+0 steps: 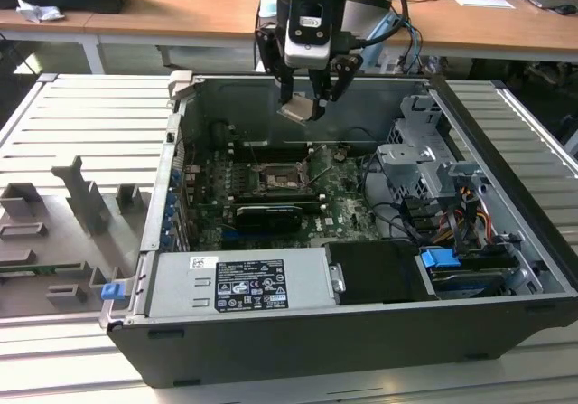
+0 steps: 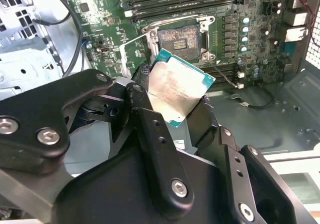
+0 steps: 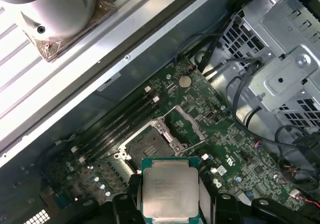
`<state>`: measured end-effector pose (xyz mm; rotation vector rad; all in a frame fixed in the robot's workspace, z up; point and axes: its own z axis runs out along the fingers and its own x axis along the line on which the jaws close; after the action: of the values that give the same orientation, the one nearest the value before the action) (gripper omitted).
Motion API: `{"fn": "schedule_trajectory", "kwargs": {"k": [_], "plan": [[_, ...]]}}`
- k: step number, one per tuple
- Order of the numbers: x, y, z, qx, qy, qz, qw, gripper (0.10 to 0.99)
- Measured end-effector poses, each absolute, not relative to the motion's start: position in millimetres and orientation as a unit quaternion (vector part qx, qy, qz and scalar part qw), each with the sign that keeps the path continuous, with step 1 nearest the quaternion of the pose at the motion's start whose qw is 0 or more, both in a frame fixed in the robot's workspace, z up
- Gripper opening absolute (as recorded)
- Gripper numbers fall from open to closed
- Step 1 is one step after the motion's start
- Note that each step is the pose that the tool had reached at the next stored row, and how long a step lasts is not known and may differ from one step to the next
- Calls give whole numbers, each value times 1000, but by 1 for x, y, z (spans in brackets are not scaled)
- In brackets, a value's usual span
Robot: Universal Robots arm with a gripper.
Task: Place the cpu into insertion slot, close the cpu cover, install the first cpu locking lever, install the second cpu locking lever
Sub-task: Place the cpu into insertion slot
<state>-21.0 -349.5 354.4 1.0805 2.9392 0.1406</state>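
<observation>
A: Where is the small flat square cpu with the pale silvery-grey metal face (image 2: 176, 86)?

B: The black two-fingered claw (image 2: 172, 96) is grasping it. In both wrist views the fingers (image 3: 131, 186) press on two opposite edges of the chip, and its metal face is turned toward the cameras.

A: Is it inside the square dark-framed insertion slot with the greyish centre (image 2: 181, 39)?

B: No. The cpu hangs above the insertion slot, well apart from it. In the exterior view the chip is tilted between the fingers, high over the slot.

A: And the thin square silvery metal cpu cover with the large window (image 3: 186, 125)?

B: It is lifted off the insertion slot. It stands tilted at one edge of the slot, so the greyish centre lies bare.

A: What is around the slot?

B: The slot sits on the green motherboard (image 3: 235, 154). The long narrow black memory slots (image 3: 120, 130) run just beside it, on two opposite sides. In the exterior view the long black graphics card (image 1: 268, 216) lies near the slot. All of this is inside the open dark grey computer case (image 1: 316, 350), which lies on the pale grey ribbed metal worktop (image 1: 81, 124).
</observation>
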Motion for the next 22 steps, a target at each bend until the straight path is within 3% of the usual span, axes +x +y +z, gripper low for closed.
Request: {"fn": "schedule_trajectory", "kwargs": {"k": [22], "plan": [[-21, -349, 352, 437, 898, 44, 6, 541]]}}
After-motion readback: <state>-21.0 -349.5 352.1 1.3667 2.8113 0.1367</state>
